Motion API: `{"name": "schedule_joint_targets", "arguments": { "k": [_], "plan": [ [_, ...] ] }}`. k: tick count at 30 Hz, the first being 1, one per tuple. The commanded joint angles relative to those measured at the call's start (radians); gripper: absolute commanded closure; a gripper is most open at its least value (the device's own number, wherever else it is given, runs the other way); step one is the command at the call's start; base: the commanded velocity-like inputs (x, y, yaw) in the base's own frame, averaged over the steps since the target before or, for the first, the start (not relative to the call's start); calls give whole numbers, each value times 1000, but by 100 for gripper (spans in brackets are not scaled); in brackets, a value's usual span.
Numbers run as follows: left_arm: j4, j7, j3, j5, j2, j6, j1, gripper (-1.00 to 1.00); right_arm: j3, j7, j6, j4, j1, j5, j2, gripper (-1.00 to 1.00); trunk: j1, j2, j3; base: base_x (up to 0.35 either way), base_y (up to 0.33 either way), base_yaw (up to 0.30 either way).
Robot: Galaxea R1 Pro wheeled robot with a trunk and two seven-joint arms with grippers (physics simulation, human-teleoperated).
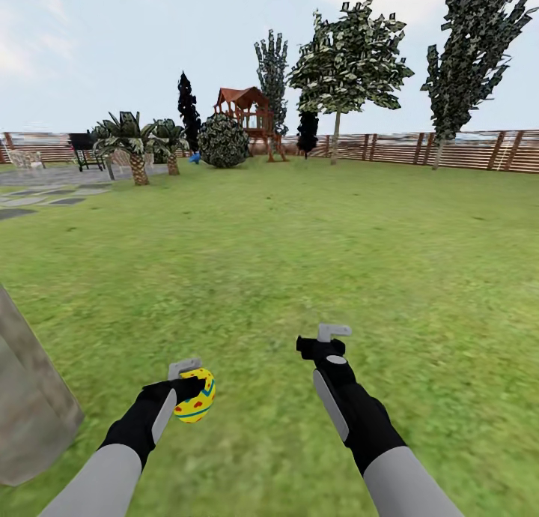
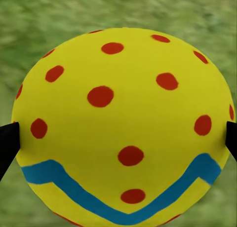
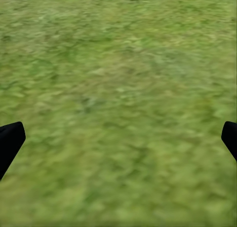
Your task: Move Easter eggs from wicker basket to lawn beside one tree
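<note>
My left gripper (image 1: 193, 386) is shut on one Easter egg (image 1: 197, 395), yellow with red dots and a blue-green zigzag band, held just above the lawn (image 1: 299, 247). In the left wrist view the egg (image 2: 123, 123) sits between the two black fingertips (image 2: 7, 143). A thick pale grey-brown tree trunk (image 1: 30, 397) leans at the left edge, close beside the left arm. My right gripper (image 1: 329, 341) stands open over bare grass, its fingertips (image 3: 10, 143) wide apart with nothing between them. The wicker basket and the other two eggs are out of view.
A brown slat fence (image 1: 449, 151) closes the far side, with tall trees (image 1: 348, 60), a red playset (image 1: 247, 116), a round bush (image 1: 223, 141) and short palms (image 1: 135, 146) before it. Grey stepping stones (image 1: 45, 198) lie at the far left.
</note>
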State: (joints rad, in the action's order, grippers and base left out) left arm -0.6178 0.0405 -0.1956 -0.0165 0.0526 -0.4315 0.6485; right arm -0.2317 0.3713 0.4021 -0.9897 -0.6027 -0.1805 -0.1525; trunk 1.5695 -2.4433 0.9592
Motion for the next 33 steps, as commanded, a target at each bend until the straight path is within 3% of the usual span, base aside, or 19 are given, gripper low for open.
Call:
{"name": "schedule_joint_targets", "arguments": {
  "k": [1, 8, 33],
  "plan": [
    [-2, 2, -4, -2, 1, -6, 0, 100, -3, 9, 3, -1, -1, -10, 1, -100, 4, -8, 4, 0, 0, 0],
    [-2, 2, -4, -1, 1, -6, 0, 100, -3, 9, 3, -1, -1, -10, 1, -100, 31, -57, 26, 0, 0, 0],
    [-2, 1, -3, 0, 1, -6, 0, 100, -3, 9, 3, -1, -1, -10, 1, -100, 42, -63, 123, 0, 0, 0]
  ]
}}
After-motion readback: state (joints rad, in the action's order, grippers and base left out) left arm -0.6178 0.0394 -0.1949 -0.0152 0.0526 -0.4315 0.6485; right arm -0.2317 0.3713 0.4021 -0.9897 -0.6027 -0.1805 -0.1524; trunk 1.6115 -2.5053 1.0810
